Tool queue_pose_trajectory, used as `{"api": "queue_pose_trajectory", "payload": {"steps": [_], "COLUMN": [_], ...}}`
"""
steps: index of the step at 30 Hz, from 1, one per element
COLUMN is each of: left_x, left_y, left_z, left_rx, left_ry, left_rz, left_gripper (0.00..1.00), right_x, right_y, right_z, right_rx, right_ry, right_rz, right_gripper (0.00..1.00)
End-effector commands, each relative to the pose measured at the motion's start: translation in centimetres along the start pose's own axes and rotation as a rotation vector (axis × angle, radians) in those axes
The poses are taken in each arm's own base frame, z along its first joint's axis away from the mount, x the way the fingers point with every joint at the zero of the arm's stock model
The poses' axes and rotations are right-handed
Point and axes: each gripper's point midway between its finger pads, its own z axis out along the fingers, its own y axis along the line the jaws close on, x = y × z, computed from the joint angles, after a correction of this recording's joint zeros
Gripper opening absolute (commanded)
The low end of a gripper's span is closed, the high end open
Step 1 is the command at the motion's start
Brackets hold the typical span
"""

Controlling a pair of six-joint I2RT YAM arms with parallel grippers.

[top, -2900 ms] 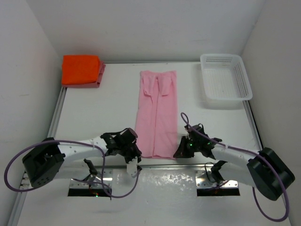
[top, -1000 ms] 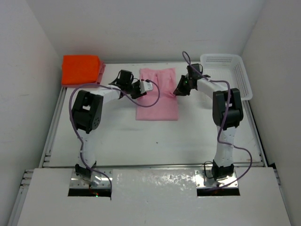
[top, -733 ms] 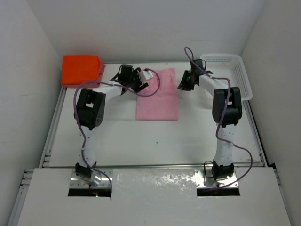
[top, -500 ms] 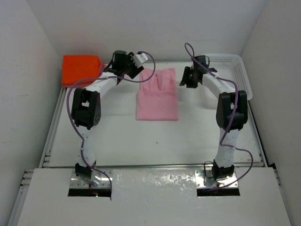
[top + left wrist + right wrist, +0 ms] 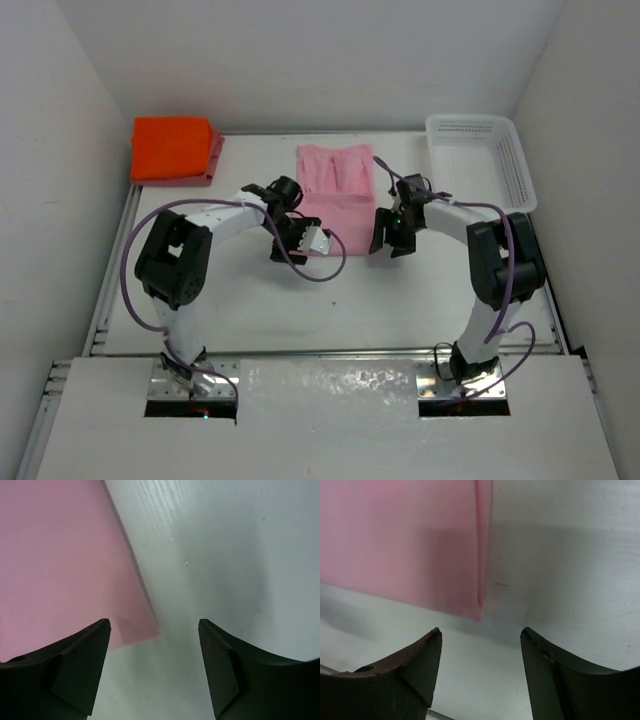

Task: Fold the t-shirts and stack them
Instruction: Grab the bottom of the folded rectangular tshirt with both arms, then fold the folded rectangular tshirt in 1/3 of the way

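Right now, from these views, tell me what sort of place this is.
Probably a robot lab test cell: a white table boxed in by blank white walls, the left arm and right arm bolted at its edge, a folded pink shirt.

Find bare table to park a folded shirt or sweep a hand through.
Free: near half of the table, from pink t-shirt to its near edge; back strip between orange t-shirt and pink t-shirt; white basket floor. Crowded: pink t-shirt's near corners, open jaws over each.
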Motion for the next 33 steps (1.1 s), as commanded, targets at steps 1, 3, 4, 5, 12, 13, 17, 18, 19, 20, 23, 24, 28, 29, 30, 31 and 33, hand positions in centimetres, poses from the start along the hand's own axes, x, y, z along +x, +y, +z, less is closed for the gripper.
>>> {"api": "queue_pose_trajectory", "payload": {"steps": [1,3,4,5,12,13,17,18,19,20,23,24,28,29,30,31,33], "left_x": [0.3,0.4,0.8,1.1,2.5,2.6,2.7,3.0,2.9,2.9,2.6,2.7,2.5,2.3,2.6,2.7,1.7], "left_y": [1.7,2.7,2.5,2.7,1.4,1.4,2.3,2.6,3.0,3.1,3.4,3.5,1.6,1.3,-0.4,-1.3,-4.1], "left_z": [0.0,0.9,1.3,1.5,3.5,3.7,4.0,4.1,3.9,3.9,3.3,3.1,2.0,1.2,1.3,1.1,0.2], "left_rx": [-0.083,-0.132,-0.129,-0.135,-0.120,-0.124,-0.176,-0.187,-0.201,-0.204,-0.221,-0.223,-0.171,-0.178,-0.143,-0.128,-0.092], "left_ry": [0.002,0.018,0.029,0.037,0.054,0.058,0.060,0.072,0.069,0.070,0.073,0.076,0.099,0.102,0.114,0.118,0.119], "left_rz": [0.043,0.036,0.036,0.040,-0.005,-0.013,-0.061,-0.072,-0.088,-0.100,-0.127,-0.133,-0.158,-0.158,-0.178,-0.188,-0.194], "left_gripper": [0.69,0.69,0.68,0.68,0.61,0.58,0.29,0.23,0.14,0.08,0.00,0.00,0.00,0.00,0.00,0.00,0.00], "right_x": [-1.5,-1.2,-1.1,-0.7,-0.6,-0.3,-0.2,-0.2,-0.2,-0.2,-0.4,-0.4,1.0,1.4,2.8,3.6,5.3], "right_y": [1.1,0.9,0.9,0.8,1.1,1.1,1.5,1.5,1.5,1.5,1.9,2.0,2.0,2.2,1.8,1.7,2.3], "right_z": [0.3,0.9,1.2,1.5,3.1,3.5,3.8,3.8,3.8,3.7,3.4,3.2,2.1,1.2,1.0,0.5,-1.4], "right_rx": [-0.063,-0.062,-0.066,-0.068,-0.089,-0.088,-0.099,-0.099,-0.096,-0.095,-0.113,-0.117,-0.126,-0.130,-0.127,-0.125,-0.142], "right_ry": [-0.075,-0.074,-0.073,-0.069,-0.076,-0.061,-0.056,-0.052,-0.043,-0.042,-0.046,-0.045,-0.020,-0.023,0.000,0.014,0.008], "right_rz": [0.044,0.056,0.068,0.077,0.138,0.144,0.157,0.161,0.164,0.165,0.159,0.154,0.115,0.101,0.086,0.080,0.032], "right_gripper": [0.62,0.61,0.61,0.61,0.55,0.52,0.26,0.18,0.04,0.00,0.00,0.00,0.00,0.00,0.00,0.00,0.00]}}
